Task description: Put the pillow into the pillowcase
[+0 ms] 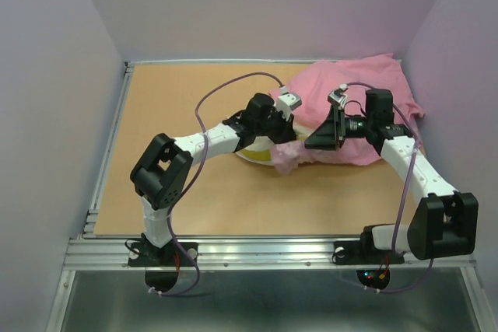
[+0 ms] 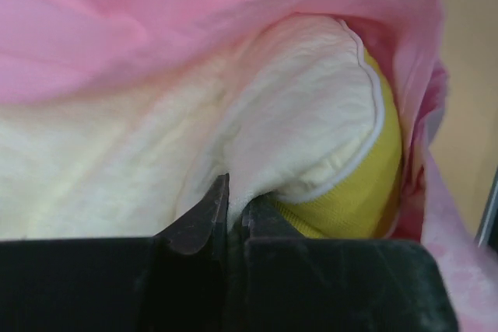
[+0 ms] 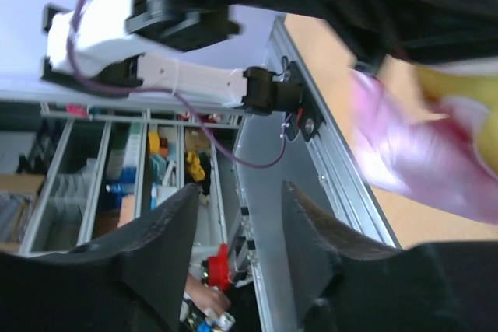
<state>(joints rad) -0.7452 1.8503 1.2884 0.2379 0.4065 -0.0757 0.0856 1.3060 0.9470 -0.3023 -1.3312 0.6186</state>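
The pink pillowcase lies bunched at the table's back right, over most of the cream pillow, whose yellow-banded end sticks out at the case's left opening. My left gripper is at that opening. In the left wrist view it is shut on a fold of the pillow beside its yellow band, with the pillowcase draped over the top. My right gripper hovers over the pillowcase's near edge. In its own view it is open and empty, with the pillowcase to the right.
The wooden table is walled by lilac panels on three sides. A metal rail runs along the near edge with both arm bases. The left arm shows in the right wrist view.
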